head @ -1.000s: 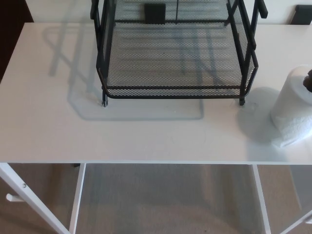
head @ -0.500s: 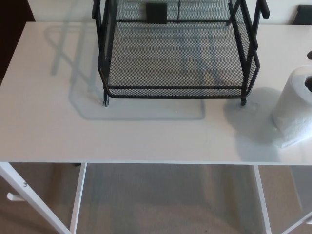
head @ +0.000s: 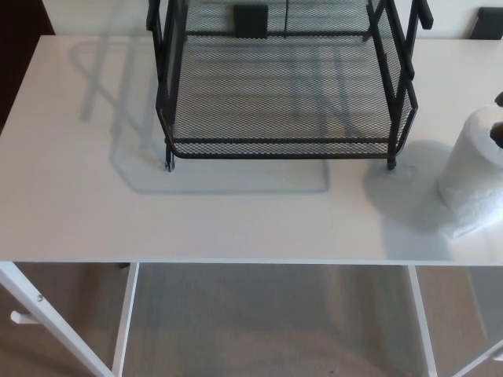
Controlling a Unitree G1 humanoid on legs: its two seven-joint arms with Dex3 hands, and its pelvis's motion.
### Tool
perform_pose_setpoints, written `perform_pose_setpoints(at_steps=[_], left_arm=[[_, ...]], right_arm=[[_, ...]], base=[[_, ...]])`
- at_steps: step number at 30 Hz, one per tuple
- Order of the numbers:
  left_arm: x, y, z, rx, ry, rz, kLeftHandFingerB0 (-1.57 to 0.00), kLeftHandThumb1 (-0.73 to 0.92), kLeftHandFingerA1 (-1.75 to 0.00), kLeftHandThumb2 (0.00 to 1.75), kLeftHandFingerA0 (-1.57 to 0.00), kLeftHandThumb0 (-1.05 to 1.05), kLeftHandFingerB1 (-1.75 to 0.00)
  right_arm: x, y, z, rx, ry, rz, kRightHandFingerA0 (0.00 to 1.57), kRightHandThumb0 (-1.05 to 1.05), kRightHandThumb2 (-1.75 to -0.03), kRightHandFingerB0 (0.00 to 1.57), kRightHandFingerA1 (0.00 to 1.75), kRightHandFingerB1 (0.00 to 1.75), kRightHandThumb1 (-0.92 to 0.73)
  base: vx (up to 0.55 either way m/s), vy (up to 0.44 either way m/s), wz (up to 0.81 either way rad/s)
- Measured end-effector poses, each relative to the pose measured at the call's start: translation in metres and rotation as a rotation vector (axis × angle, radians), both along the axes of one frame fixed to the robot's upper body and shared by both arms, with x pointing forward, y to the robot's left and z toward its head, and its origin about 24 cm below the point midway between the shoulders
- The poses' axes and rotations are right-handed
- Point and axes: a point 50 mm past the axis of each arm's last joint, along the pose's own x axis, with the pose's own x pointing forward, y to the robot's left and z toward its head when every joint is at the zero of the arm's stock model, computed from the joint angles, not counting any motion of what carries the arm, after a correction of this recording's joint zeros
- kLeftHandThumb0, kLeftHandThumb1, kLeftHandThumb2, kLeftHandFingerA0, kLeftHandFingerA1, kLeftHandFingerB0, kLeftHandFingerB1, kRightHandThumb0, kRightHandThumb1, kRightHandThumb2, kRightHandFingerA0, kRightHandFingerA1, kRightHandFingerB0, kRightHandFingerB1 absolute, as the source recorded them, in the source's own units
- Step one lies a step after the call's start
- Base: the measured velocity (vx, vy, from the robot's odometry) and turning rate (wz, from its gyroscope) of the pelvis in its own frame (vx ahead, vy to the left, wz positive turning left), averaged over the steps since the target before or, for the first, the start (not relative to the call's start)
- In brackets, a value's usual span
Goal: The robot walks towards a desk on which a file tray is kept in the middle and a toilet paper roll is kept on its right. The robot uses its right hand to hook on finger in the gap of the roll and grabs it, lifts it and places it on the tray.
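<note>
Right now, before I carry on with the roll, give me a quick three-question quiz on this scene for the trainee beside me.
1. True or false: the toilet paper roll already lies in the file tray.
2. Multiple choice: on which side of the tray, in the robot's terms, is the roll? A) left B) right C) in front of it, at the near edge
3. Short answer: which robot hand shows at the picture's edge by the top of the roll?

Key
1. False: the roll is outside the tray and apart from it.
2. B.
3. The right hand; only a small dark part of it shows.
</note>
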Motion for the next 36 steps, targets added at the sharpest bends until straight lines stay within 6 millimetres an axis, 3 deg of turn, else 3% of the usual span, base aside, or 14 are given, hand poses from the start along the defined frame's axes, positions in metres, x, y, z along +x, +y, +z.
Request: perform_pose_setpoints(at_steps=[1,2,5,6,7,17,19,20,26,27,30,31,35,36], left_arm=[[0.000,0.000,0.000,0.001,0.001,-0.002,-0.18,0.83,-0.72,0.65,-0.45,-0.71,-0.55],[-0.001,0.000,0.000,0.001,0.002,-0.002,-0.18,0.67,-0.70,0.98,-0.40,-0.71,-0.58],[-0.002,0.000,0.000,0.002,0.003,-0.002,-0.17,0.83,-0.71,0.65,-0.43,-0.71,-0.55],[-0.002,0.000,0.000,0.003,0.003,-0.003,-0.19,0.65,-0.73,0.99,-0.47,-0.72,-0.59],[-0.002,0.000,0.000,0.003,0.003,-0.003,-0.18,0.83,-0.72,0.65,-0.45,-0.71,-0.55],[0.000,0.000,0.001,0.008,-0.001,-0.002,-0.17,0.83,-0.73,0.65,-0.43,-0.72,-0.55],[0.001,0.000,0.001,0.009,-0.002,-0.006,-0.18,0.66,-0.70,0.98,-0.42,-0.72,-0.58],[0.001,0.000,0.001,0.009,-0.003,-0.007,-0.19,0.83,-0.71,0.65,-0.43,-0.71,-0.55],[0.001,0.000,0.000,0.010,0.002,-0.015,-0.20,0.83,-0.74,0.65,-0.43,-0.72,-0.55],[0.001,0.000,0.000,0.010,0.002,-0.015,-0.17,0.67,-0.71,1.00,-0.40,-0.74,-0.58],[0.001,0.000,0.000,0.011,0.002,-0.021,-0.18,0.84,-0.76,0.65,-0.43,-0.71,-0.56],[0.002,0.000,0.000,0.011,0.001,-0.021,-0.19,0.67,-0.70,0.99,-0.39,-0.72,-0.58],[0.002,-0.001,-0.001,0.010,0.004,-0.024,-0.17,0.67,-0.71,1.01,-0.41,-0.72,-0.58],[0.002,-0.001,-0.001,0.010,0.006,-0.025,-0.19,0.86,-0.73,0.66,-0.44,-0.70,-0.54]], right_arm=[[-0.001,0.000,-0.002,0.001,0.004,0.000,0.89,-0.46,-0.60,0.37,0.74,0.33,-0.61],[-0.003,-0.001,-0.004,0.003,0.010,0.000,0.90,-0.46,-0.59,0.37,0.75,0.32,-0.60],[-0.007,-0.002,-0.008,0.005,0.020,0.000,0.89,-0.49,-0.58,0.38,0.73,0.32,-0.62],[-0.008,-0.002,-0.009,0.004,0.022,0.000,0.88,-0.49,-0.58,0.38,0.74,0.32,-0.62],[-0.008,-0.002,-0.009,0.004,0.022,0.001,0.89,-0.49,-0.59,0.38,0.77,0.32,-0.62],[-0.008,-0.004,-0.010,0.002,0.027,-0.006,0.86,-0.48,-0.58,0.39,0.76,0.32,-0.61],[-0.008,-0.004,-0.011,0.002,0.029,-0.009,0.80,-0.53,-0.83,0.30,0.79,0.48,-0.45],[-0.007,-0.005,-0.012,0.003,0.034,-0.012,0.87,-0.49,-0.58,0.40,0.75,0.32,-0.62],[-0.005,-0.006,-0.026,0.006,0.075,-0.031,0.87,-0.48,-0.57,0.41,0.85,0.33,-0.58],[-0.004,-0.007,-0.028,0.005,0.082,-0.034,0.87,-0.49,-0.58,0.42,0.86,0.34,-0.59],[-0.003,-0.007,-0.036,0.003,0.093,-0.046,0.84,-0.48,-0.58,0.43,0.92,0.34,-0.58],[-0.002,-0.008,-0.038,0.003,0.097,-0.050,0.83,-0.48,-0.58,0.43,0.94,0.34,-0.59],[0.000,-0.009,-0.045,0.004,0.098,-0.062,0.81,-0.48,-0.58,0.45,0.94,0.35,-0.56],[0.000,-0.009,-0.046,0.006,0.094,-0.062,0.81,-0.48,-0.57,0.44,0.94,0.34,-0.57]], base=[[0.00,0.000,0.00],[0.00,0.000,0.00],[0.00,0.000,0.00],[0.00,0.000,0.00],[0.00,0.000,0.00],[0.00,0.000,0.00],[0.00,0.000,0.00],[0.00,0.000,0.00],[0.00,0.000,0.00],[0.00,0.000,0.00],[0.00,0.000,0.00],[0.00,0.000,0.00],[0.00,0.000,0.00],[0.00,0.000,0.00]])
